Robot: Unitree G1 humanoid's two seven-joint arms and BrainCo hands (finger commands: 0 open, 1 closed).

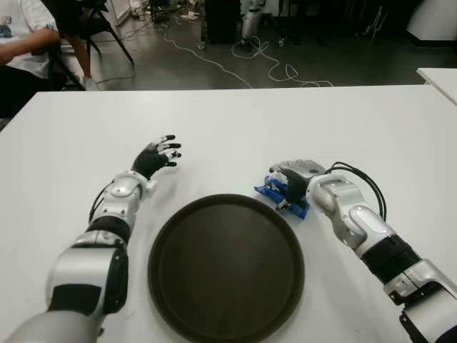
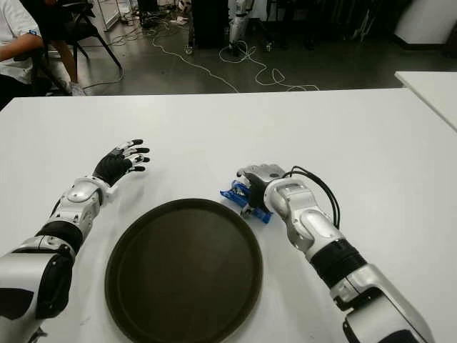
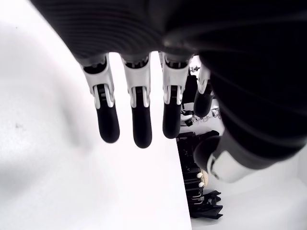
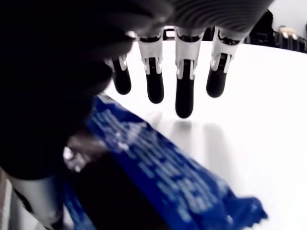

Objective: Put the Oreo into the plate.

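Note:
The Oreo [image 1: 273,191] is a blue pack lying on the white table [image 1: 285,121], just off the far right rim of the round dark plate [image 1: 166,236]. My right hand [image 1: 288,176] sits over the pack. In the right wrist view the fingers [image 4: 184,96] stretch out straight past the Oreo [image 4: 163,172], whose near end lies under the palm; they are not curled on it. My left hand [image 1: 161,153] shows to the far left of the plate, fingers spread and holding nothing.
A seated person [image 1: 21,36] is at the far left beyond the table. Cables [image 1: 264,64] trail over the dark floor behind. The corner of a second white table [image 1: 439,75] shows at the right.

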